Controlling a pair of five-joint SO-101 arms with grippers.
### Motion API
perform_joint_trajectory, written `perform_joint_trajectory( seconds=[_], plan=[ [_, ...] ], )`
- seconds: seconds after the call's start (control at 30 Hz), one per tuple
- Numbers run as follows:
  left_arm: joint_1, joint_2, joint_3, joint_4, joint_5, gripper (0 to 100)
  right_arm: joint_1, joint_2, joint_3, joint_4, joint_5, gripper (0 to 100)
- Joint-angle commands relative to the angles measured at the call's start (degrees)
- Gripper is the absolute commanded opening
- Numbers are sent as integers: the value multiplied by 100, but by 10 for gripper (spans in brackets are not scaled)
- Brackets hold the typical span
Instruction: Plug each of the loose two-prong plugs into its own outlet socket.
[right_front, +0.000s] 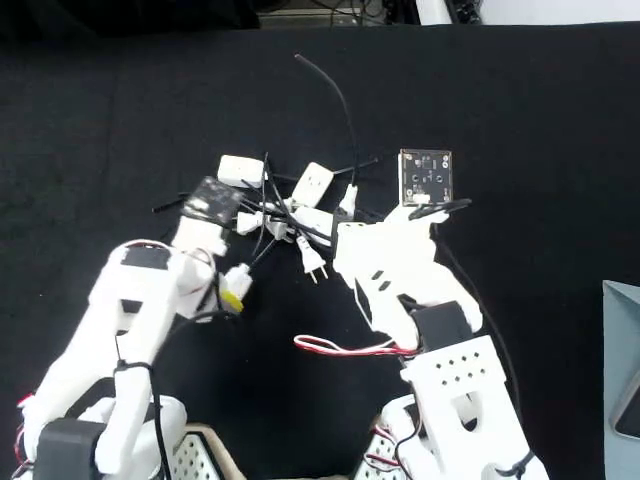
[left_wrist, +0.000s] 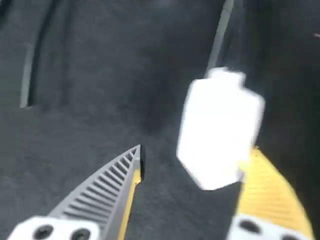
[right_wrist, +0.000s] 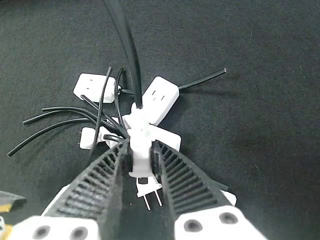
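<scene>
A tangle of white outlet sockets and black-corded two-prong plugs lies mid-table. Sockets include one (right_front: 240, 168) (right_wrist: 95, 86) and another (right_front: 312, 183) (right_wrist: 160, 97). My right gripper (right_front: 345, 215) (right_wrist: 140, 145) is shut on a white plug (right_wrist: 140, 152) whose long black cord (right_front: 345, 110) runs away across the cloth; two prongs (right_wrist: 150, 197) show just behind the fingers. A loose plug (right_front: 313, 262) lies prongs-out beside it. My left gripper (right_front: 235, 285) (left_wrist: 195, 155) is open, and a white socket (left_wrist: 220, 130) rests against its yellow finger (left_wrist: 267, 195), away from the other.
Black cloth (right_front: 520, 100) covers the table, with bare room at the far side and the right. Several black cord ends (right_wrist: 45, 125) fan out from the pile. A grey-blue object (right_front: 622, 360) sits at the right edge.
</scene>
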Motion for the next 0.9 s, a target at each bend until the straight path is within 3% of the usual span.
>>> perform_joint_trajectory(
  seconds=[0.0, 0.17, 0.33, 0.5, 0.87],
  plan=[
    [-462, 97, -444, -387, -299, 317, 53, -136, -180, -79, -70, 12],
    [-892, 1064, -840, -747, -352, 318, 53, -127, -180, -79, -70, 12],
    [-1200, 1758, -1657, -299, -352, 317, 53, -127, -180, -79, -70, 12],
    [-1112, 1741, -2202, 527, -334, 317, 53, -127, -180, -79, -70, 12],
    [-866, 1600, -2246, 607, -360, 314, 53, -127, -110, -123, -44, 12]
  ],
)
